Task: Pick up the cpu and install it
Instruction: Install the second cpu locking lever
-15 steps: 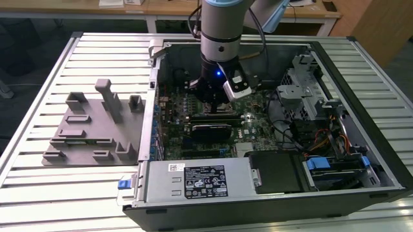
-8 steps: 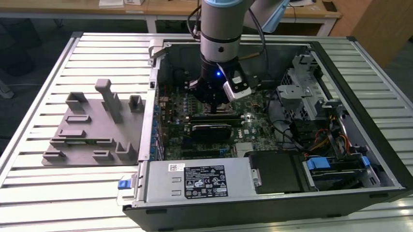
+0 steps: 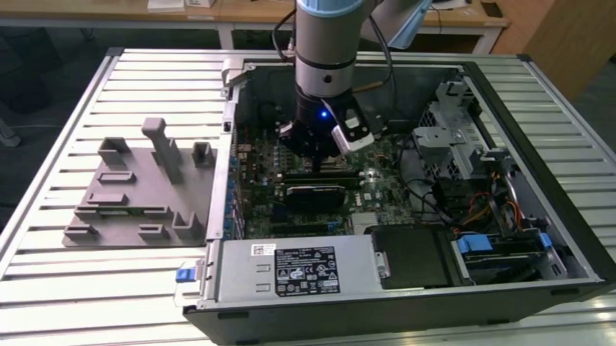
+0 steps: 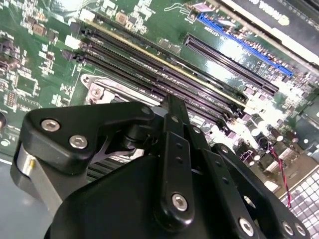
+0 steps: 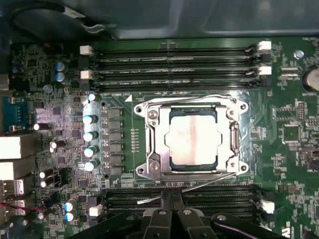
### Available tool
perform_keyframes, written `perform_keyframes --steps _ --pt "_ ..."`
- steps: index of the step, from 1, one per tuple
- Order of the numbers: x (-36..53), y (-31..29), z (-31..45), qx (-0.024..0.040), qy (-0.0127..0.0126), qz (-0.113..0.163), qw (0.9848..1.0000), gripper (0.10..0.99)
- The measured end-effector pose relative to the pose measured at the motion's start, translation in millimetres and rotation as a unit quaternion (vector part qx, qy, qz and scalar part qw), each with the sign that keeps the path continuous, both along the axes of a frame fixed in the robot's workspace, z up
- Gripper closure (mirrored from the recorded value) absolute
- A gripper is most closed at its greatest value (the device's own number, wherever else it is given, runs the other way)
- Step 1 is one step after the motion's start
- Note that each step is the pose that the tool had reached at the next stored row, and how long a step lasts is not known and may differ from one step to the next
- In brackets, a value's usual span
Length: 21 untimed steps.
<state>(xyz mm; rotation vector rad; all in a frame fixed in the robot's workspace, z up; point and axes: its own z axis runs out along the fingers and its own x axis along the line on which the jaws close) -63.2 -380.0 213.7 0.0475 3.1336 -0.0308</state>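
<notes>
1. The cpu (image 5: 191,139) lies flat inside the motherboard socket (image 5: 149,167), with its silver top facing up, as the first wrist view shows.
2. The gripper (image 3: 314,141) hangs over the board in the open computer case (image 3: 539,216); it holds nothing, and its fingers are closed.
3. The placing looks done; whether the socket is locked, I cannot judge.

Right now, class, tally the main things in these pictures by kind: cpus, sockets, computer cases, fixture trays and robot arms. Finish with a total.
cpu: 1
motherboard socket: 1
computer case: 1
grey fixture tray: 1
robot arm: 1
Total: 5
</notes>
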Motion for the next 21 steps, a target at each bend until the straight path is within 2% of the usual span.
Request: perform_keyframes --steps 5,11,16,21 --pt "-1.6 -0.4 -1.1 0.0089 -0.0002 0.016 0.9998 0.98" --pt "-4.4 -2.4 -1.4 0.0263 -0.0019 0.022 0.9994 0.98" --pt "-8.1 -9.3 -1.5 0.0351 -0.0034 0.023 0.9991 0.98" --pt "-10.3 -15.0 -4.2 0.053 -0.0038 0.025 0.9983 0.98"
